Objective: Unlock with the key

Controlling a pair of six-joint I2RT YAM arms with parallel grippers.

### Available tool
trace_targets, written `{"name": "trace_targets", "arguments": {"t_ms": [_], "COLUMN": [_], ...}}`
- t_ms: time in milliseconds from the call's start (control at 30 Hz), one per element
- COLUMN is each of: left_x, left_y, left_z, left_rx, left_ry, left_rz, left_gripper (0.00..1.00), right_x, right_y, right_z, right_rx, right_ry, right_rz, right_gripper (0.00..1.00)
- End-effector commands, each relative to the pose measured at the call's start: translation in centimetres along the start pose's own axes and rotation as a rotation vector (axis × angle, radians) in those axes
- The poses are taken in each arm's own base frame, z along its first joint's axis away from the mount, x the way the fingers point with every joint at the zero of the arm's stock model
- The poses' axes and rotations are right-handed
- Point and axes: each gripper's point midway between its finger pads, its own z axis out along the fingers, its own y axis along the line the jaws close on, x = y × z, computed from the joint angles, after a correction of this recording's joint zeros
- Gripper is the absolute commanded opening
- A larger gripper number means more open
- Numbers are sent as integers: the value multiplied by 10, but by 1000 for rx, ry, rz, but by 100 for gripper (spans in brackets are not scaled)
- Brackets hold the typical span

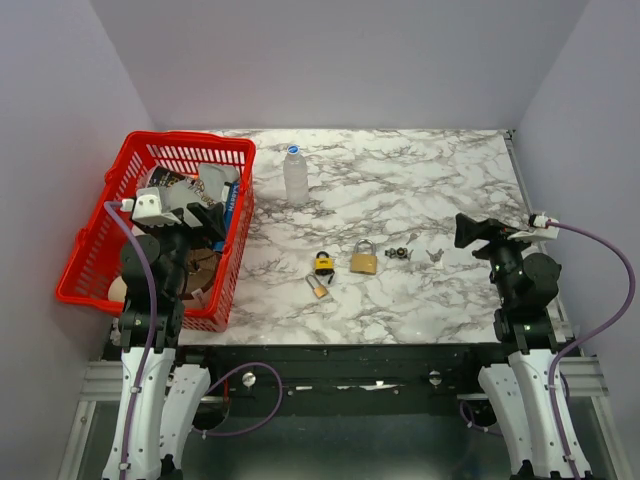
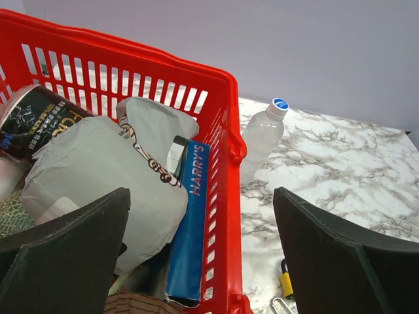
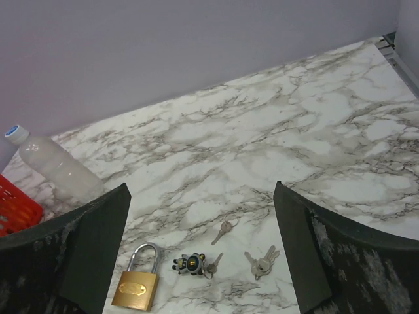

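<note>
A brass padlock (image 1: pixel 363 259) (image 3: pixel 135 283) lies shut on the marble table. Left of it are a yellow-and-black padlock (image 1: pixel 323 263) (image 2: pixel 286 281) and a small padlock (image 1: pixel 317 285). Right of the brass one lie a key with a dark charm (image 1: pixel 401 253) (image 3: pixel 194 263), a single key (image 3: pixel 224 230) and a small bunch of keys (image 1: pixel 433 256) (image 3: pixel 260 262). My right gripper (image 1: pixel 467 230) (image 3: pixel 201 190) hangs open above the table, right of the keys, holding nothing. My left gripper (image 1: pixel 215 215) (image 2: pixel 201 196) is open over the basket's right rim, empty.
A red plastic basket (image 1: pixel 100 230) (image 2: pixel 222 163) full of packages stands at the table's left edge under the left arm. A clear water bottle (image 1: pixel 295 175) (image 2: pixel 260 137) (image 3: pixel 55 170) with a blue cap stands behind the padlocks.
</note>
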Motion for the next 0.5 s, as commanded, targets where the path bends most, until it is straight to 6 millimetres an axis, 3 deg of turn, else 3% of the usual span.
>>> {"name": "trace_targets", "arguments": {"t_ms": [0,200,400,433,467], "left_x": [-9,-6,1,-8,-3], "left_y": [5,-10,-50,-62,-77], "left_z": [-4,4,15,14,17], "left_rx": [-42,36,163,189,225], "left_ry": [-27,0,65,55,81], "left_rz": [-40,-32,73,89,107], "left_gripper": [99,99,93,93,93], "right_x": [-11,-8,4,6,9], "right_y": [6,21,32,35,41], "right_z": [-4,-6,-1,0,0], "right_rx": [-21,-106,-173,-188,-223], "right_ry": [-8,23,103,120,146], "right_rz": [-29,-58,-62,-57,-46], "right_gripper": [100,98,89,88,85]}}
